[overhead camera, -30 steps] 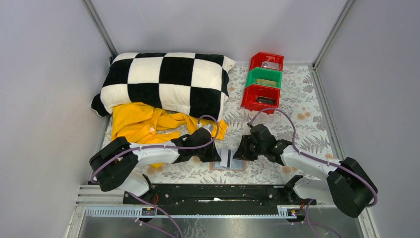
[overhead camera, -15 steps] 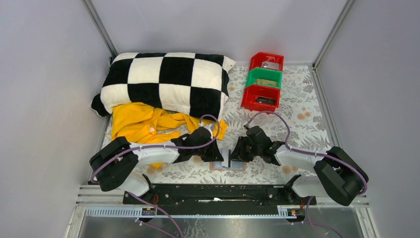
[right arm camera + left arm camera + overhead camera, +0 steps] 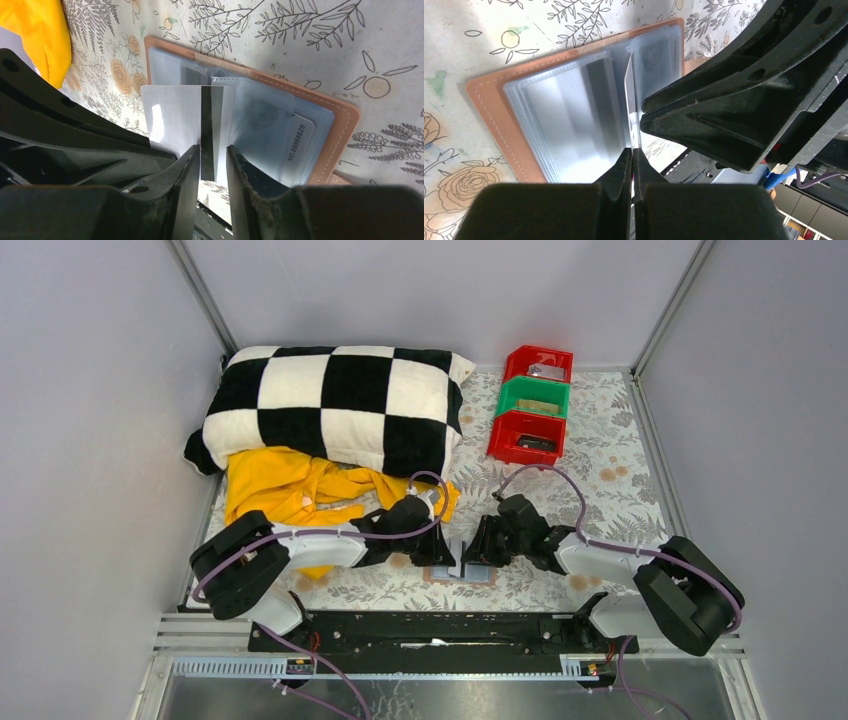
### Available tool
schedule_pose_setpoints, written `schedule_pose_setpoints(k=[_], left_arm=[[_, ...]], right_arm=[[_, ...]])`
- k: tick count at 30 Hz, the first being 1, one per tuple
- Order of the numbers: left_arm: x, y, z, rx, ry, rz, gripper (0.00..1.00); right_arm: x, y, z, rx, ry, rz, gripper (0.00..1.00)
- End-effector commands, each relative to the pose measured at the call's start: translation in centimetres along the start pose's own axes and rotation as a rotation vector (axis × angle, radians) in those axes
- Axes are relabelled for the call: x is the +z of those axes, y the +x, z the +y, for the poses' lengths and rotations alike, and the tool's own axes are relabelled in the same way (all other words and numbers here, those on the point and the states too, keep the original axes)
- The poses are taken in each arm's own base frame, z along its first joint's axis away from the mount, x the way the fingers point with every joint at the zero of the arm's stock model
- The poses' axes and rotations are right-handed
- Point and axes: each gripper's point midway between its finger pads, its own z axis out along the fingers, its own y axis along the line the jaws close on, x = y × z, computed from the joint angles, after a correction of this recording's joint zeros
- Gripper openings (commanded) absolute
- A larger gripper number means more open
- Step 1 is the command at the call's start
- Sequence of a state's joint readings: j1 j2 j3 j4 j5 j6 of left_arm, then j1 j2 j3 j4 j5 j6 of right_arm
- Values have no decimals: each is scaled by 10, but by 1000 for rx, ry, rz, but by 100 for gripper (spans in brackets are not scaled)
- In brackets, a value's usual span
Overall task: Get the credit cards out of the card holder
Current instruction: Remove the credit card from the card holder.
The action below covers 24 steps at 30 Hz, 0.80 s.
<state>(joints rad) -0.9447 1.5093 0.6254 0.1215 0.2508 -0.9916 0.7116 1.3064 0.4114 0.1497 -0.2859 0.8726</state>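
The card holder [image 3: 463, 568] lies open on the floral cloth between my two grippers, tan leather [image 3: 491, 112] outside and grey-blue sleeves inside. My left gripper [image 3: 632, 150] is shut on the edge of a thin credit card [image 3: 628, 95] that stands partly out of the middle sleeves. In the right wrist view the card [image 3: 172, 115] shows a pale face with a dark stripe. My right gripper [image 3: 210, 150] hovers over that stripe with its jaws a little apart, holding nothing. Another card marked NO.88888826 [image 3: 299, 142] sits in a sleeve.
A yellow cloth [image 3: 290, 490] and a black-and-white checked pillow [image 3: 335, 405] lie at the back left. Red and green bins [image 3: 533, 405] stand at the back right. The two grippers [image 3: 458, 548] are almost touching over the wallet.
My right gripper has moved left, close over the card holder, and come down a little. My left arm has shifted slightly to the right, still gripping the card.
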Motion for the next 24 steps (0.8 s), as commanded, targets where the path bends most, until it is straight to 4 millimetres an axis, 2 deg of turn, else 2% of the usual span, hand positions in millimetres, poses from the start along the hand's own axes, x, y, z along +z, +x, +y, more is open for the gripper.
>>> schedule_pose_setpoints(k=[1, 5, 9, 15, 21, 24], left_arm=[[-16, -16, -12, 71, 3, -50, 0], [-48, -23, -30, 128, 80, -61, 0], [-84, -32, -52, 181, 183, -92, 0], [-124, -41, -85, 217, 355, -126, 0], [-135, -40, -99, 233, 424, -126, 0], [-137, -39, -101, 225, 433, -125, 0]], right_arm=[[-10, 3, -4, -16, 25, -10, 39], [-32, -15, 30, -38, -112, -87, 63], [-59, -35, 67, -40, -250, -132, 70], [-93, -50, 119, -70, -470, -172, 73], [-119, -54, 154, -126, -637, -191, 71], [-122, -51, 159, -131, -672, -176, 64]])
